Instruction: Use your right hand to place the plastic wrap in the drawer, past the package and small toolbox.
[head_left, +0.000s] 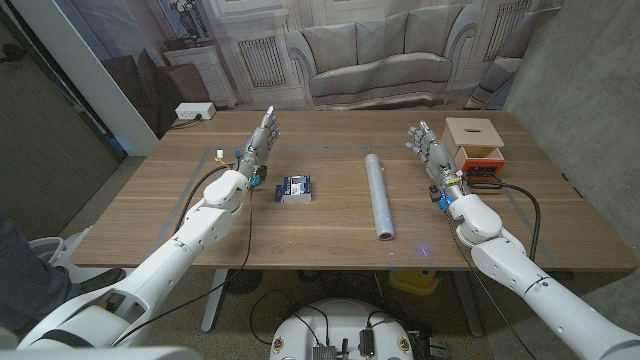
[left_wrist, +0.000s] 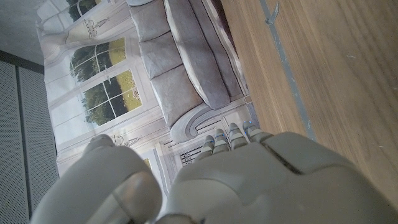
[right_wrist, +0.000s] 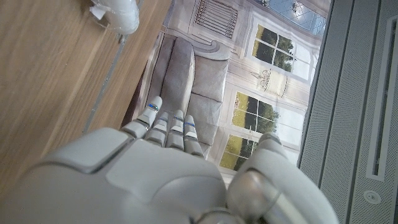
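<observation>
Currently the right hand (head_left: 428, 146) is held up in the air above the wooden table (head_left: 330, 235), fingers apart and holding nothing, just beside the small wooden drawer box (head_left: 474, 142), whose drawer is hanging open toward it. Further in, the plastic wrap (head_left: 380, 195) is lying as a long roll near the table's middle, apart from both hands. Beyond it a small blue package (head_left: 295, 188) is sitting near the left hand (head_left: 260, 142), which is likewise holding nothing, fingers spread.
</observation>
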